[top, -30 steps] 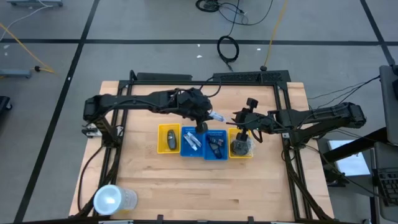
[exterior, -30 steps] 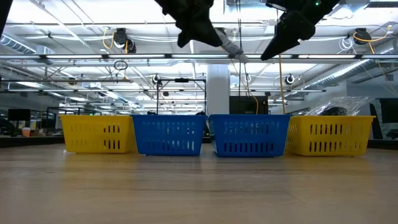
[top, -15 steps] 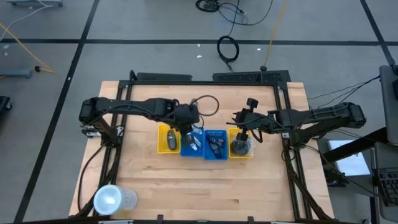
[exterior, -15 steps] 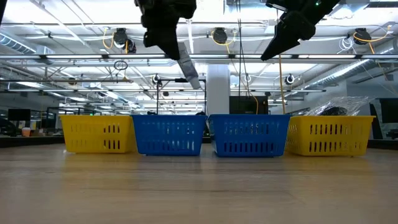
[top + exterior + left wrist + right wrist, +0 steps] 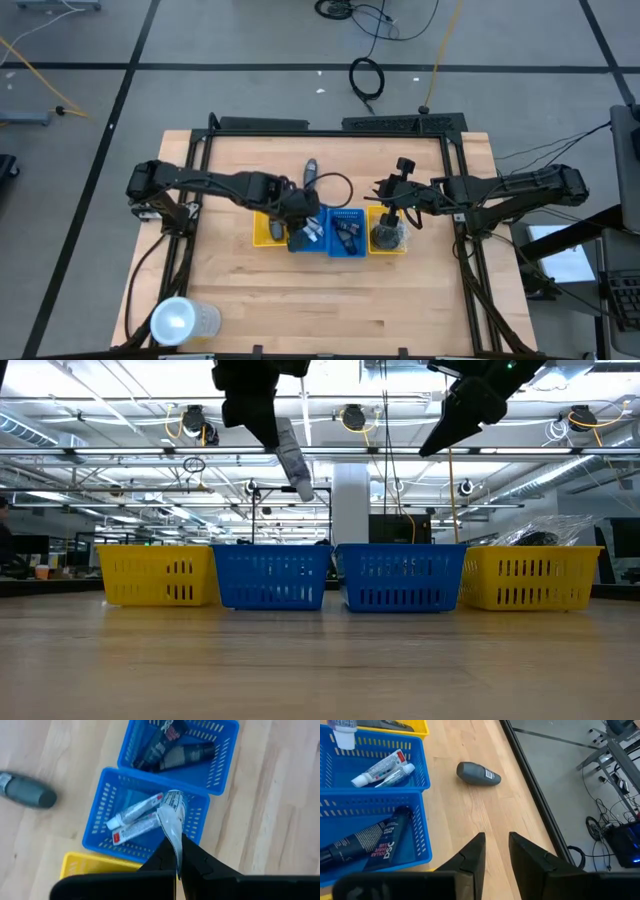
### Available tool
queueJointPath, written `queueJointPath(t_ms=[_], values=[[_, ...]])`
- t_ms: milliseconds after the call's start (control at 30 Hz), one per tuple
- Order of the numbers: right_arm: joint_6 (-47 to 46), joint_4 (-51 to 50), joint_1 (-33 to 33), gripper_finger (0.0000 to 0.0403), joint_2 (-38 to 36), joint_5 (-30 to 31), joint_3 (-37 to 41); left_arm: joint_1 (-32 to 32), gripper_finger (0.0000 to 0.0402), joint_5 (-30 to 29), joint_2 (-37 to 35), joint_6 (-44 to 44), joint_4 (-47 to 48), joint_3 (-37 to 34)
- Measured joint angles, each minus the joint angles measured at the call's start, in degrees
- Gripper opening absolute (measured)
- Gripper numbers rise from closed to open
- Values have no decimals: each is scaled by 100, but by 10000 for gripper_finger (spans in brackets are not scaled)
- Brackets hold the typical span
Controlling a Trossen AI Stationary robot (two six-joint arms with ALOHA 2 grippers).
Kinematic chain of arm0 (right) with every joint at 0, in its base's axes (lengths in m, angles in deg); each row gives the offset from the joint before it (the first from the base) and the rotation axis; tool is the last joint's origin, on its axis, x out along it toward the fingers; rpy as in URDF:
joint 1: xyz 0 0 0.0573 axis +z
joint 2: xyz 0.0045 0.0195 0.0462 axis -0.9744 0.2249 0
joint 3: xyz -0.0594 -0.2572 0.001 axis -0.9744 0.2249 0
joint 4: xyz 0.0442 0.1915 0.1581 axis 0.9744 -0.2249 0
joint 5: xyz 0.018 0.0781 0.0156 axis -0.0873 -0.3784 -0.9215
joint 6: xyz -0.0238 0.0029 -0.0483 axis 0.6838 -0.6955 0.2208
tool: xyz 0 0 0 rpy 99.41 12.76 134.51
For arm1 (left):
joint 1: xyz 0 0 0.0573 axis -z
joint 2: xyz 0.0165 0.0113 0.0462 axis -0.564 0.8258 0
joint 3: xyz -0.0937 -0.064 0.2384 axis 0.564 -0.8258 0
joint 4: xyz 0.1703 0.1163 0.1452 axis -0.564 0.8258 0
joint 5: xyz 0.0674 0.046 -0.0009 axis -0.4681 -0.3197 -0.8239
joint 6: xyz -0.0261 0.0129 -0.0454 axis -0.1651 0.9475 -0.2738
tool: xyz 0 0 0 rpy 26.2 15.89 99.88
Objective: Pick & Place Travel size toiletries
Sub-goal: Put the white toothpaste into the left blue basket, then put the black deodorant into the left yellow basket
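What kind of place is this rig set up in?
Probably an open industrial lab or workshop: exposed ceiling pipes and lights, a taped concrete floor with loose cables, and rows of workbenches behind.

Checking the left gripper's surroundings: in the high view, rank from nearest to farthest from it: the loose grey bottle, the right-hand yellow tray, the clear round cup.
From the left gripper:
1. Loose grey bottle, behind the trays.
2. Right-hand yellow tray, end of the row.
3. Clear round cup, front-left corner.
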Motion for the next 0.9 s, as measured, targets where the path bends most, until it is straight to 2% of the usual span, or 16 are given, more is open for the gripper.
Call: queueJointPath(t_ms=[400,500,900], values=[[-1,36,0,73,-2,0,0,-1,0,-64,5,-103,56,-296],[0,36,0,73,-2,-1,0,-6,6,-272,8,-252,64,-471],[2,117,0,73,-2,0,0,-7,95,-491,9,-182,-127,-571]])
